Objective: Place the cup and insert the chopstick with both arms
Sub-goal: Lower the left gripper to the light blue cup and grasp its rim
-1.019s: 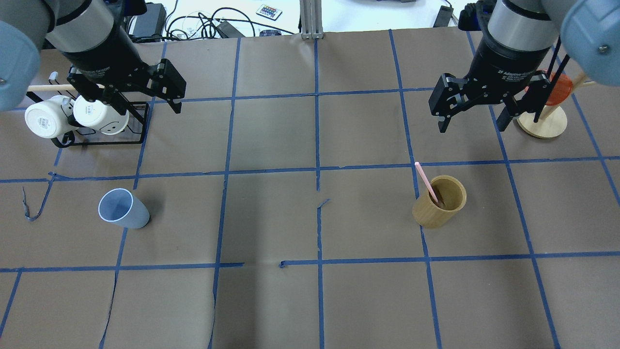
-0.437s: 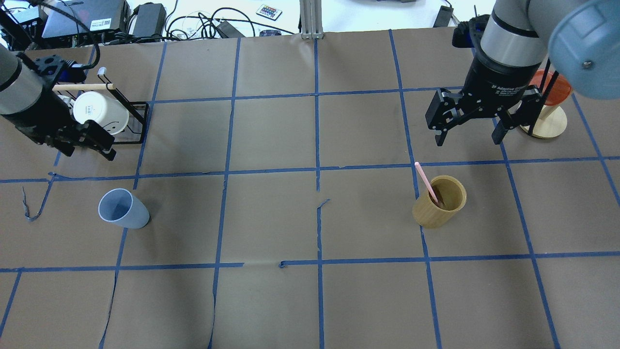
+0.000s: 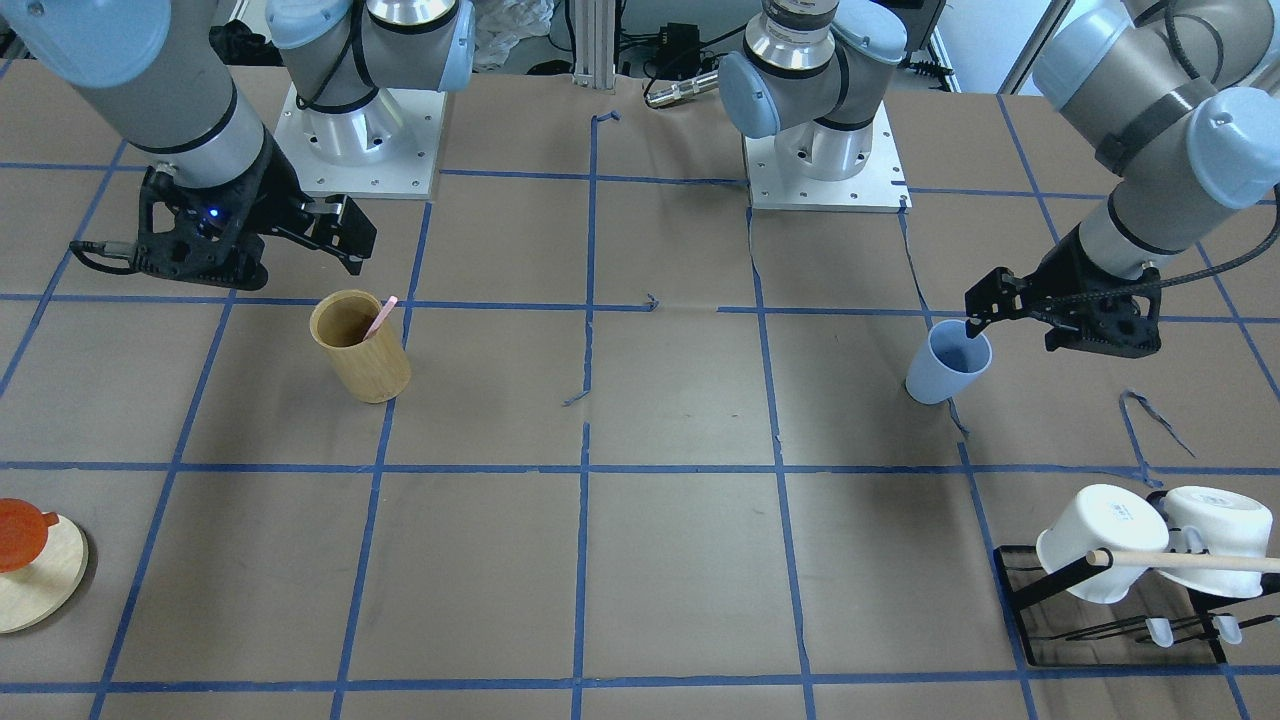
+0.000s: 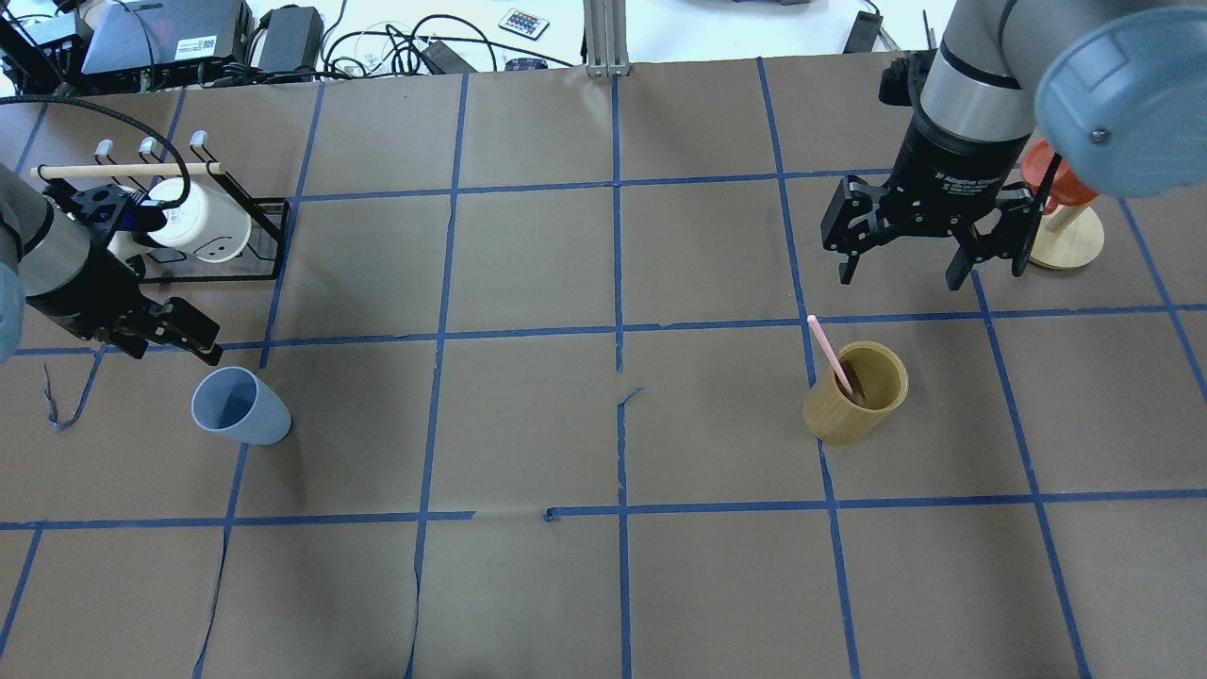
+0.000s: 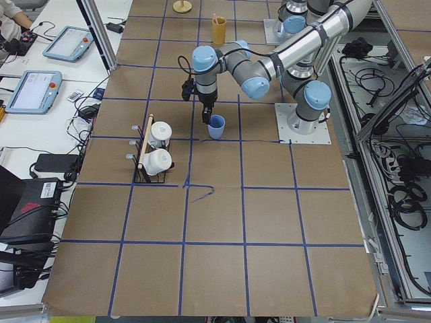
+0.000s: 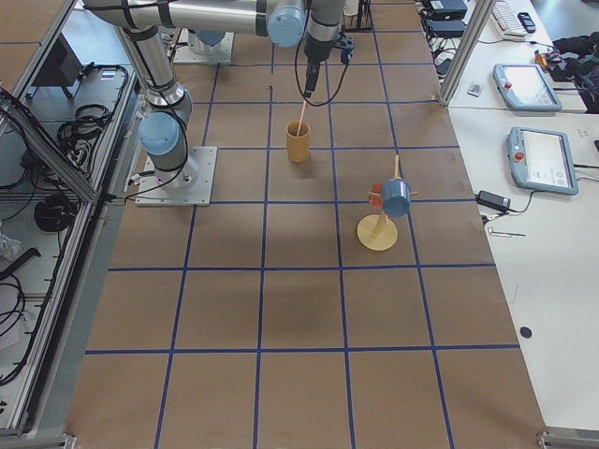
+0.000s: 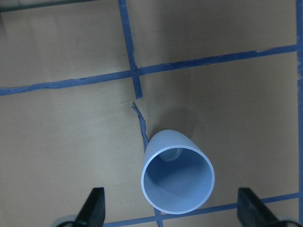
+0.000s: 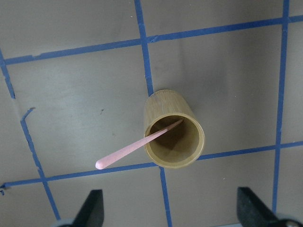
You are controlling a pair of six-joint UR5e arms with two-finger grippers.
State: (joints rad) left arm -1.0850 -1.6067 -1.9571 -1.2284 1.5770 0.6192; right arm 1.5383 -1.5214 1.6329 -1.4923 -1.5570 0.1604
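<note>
— Jaws spread wide on both arms, gripping nothing. Where does the left arm (image 4: 52, 264) stand?
— Low over the table (image 4: 528, 424), just beside the cup (image 4: 240, 405). The cup stands upright on its narrow base in the robot's left half. The left wrist view shows its rim between the two open jaws, and no contact is visible.
— And the right arm (image 4: 971, 104)?
— Higher, hovering near the wooden holder (image 4: 856, 391), well apart from the cup. The chopstick (image 4: 828, 351) leans inside that holder, its pale pink tip poking out past the rim.
— So which step is this?
— Most likely the approach. Neither thing is grasped, so the task is barely begun.
— What does the next move call for?
— The left jaws should drop around the cup's wall and close gently. The cup tapers and looks light, so an off-centre squeeze may tip it. The right jaws need to line up with the slanted stick above the rim and pinch only that, clear of the holder.
</note>
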